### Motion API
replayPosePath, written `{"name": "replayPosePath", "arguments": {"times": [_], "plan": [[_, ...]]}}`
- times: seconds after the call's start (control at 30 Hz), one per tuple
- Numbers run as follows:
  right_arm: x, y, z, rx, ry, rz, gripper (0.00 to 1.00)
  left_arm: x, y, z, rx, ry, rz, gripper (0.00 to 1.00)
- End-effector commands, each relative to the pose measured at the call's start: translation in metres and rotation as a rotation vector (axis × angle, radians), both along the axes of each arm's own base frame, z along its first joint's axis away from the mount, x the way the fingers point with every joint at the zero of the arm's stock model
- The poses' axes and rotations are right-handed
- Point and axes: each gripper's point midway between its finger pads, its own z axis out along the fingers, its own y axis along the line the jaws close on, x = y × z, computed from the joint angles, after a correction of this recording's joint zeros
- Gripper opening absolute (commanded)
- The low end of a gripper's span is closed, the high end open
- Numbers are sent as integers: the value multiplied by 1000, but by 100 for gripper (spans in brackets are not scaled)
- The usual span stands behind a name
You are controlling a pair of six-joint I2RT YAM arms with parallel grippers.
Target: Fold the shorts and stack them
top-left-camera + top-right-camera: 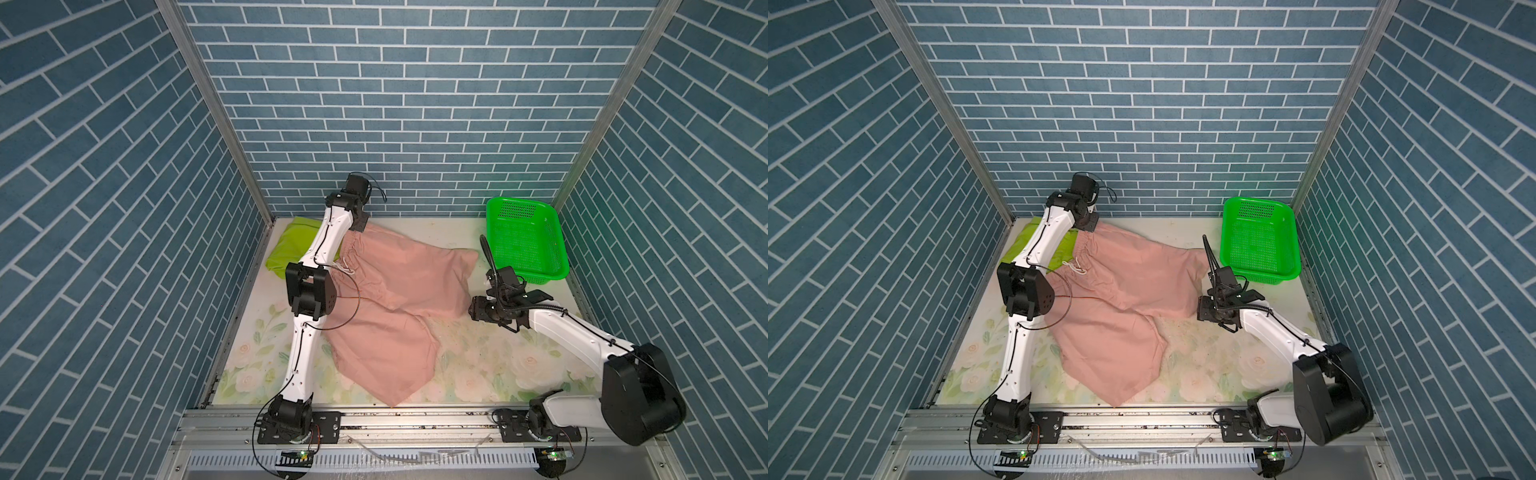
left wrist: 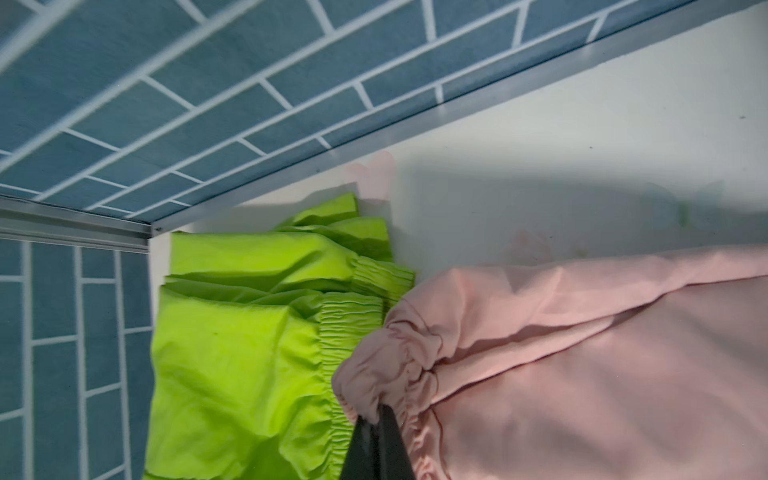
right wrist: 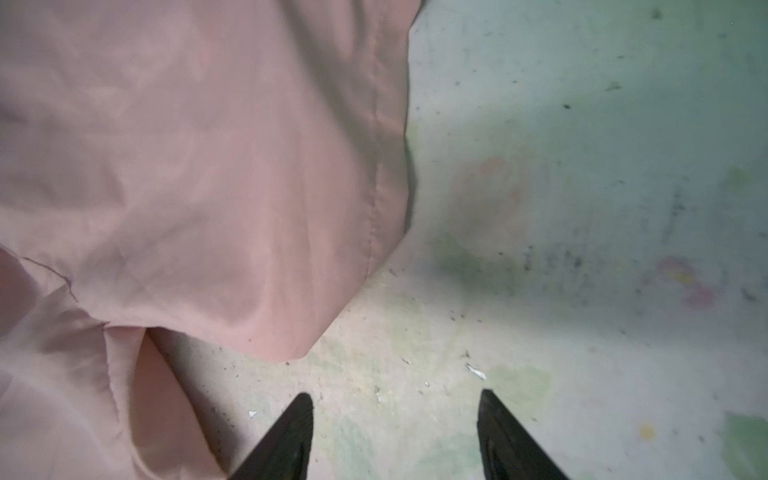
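Floral tabletop (image 1: 478, 353) bears the pink shorts (image 1: 399, 270) lying crosswise: your left gripper (image 2: 380, 419) pinches their waistband (image 2: 390, 365) beside the lime-green shorts (image 1: 286, 249), your right gripper (image 3: 395, 392) hangs spread and empty just beside the leg hem (image 3: 386, 166).

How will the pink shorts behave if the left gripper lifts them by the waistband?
Probably floppy: the pink shorts lie in soft creases, so the legs would likely hang and trail. Likely light, as the cloth looks thin. The left gripper pinches only one gathered corner, so the rest may sag or swing.
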Motion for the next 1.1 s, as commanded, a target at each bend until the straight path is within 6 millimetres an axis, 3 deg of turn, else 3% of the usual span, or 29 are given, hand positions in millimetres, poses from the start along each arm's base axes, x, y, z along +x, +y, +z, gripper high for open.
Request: {"name": "replayPosePath", "arguments": {"times": [0.0, 0.17, 0.2, 0.23, 0.27, 0.37, 0.5, 0.7, 0.83, 0.93, 1.07], "plan": [[12, 35, 20, 100, -69, 169, 64, 0, 48, 33, 73, -59, 107, 0], [-22, 62, 16, 192, -36, 338, 64, -1, 74, 29, 106, -49, 170, 1], [-30, 68, 13, 192, -27, 365, 64, -1, 72, 28, 98, -45, 159, 14], [-39, 75, 8, 189, -16, 399, 64, 0, 69, 27, 81, -42, 147, 41], [-47, 84, 3, 186, -5, 434, 64, -1, 65, 25, 57, -36, 140, 60], [-64, 103, -13, 179, 29, 491, 64, -5, 56, 24, -2, -20, 127, 98], [-61, 102, -34, 102, 57, 462, 65, -21, 55, 30, -29, 17, 135, 100], [-57, 115, -47, 69, 72, 492, 64, -69, 58, 31, -88, 121, 187, 100], [-58, 128, -55, 101, 96, 511, 59, -102, 72, 35, -172, 124, 246, 100], [-55, 130, -60, 86, 113, 508, 43, -124, 87, 26, -255, 108, 293, 100], [-44, 110, -51, -68, 133, 444, 1, -154, 99, 0, -265, 162, 345, 100]]}}
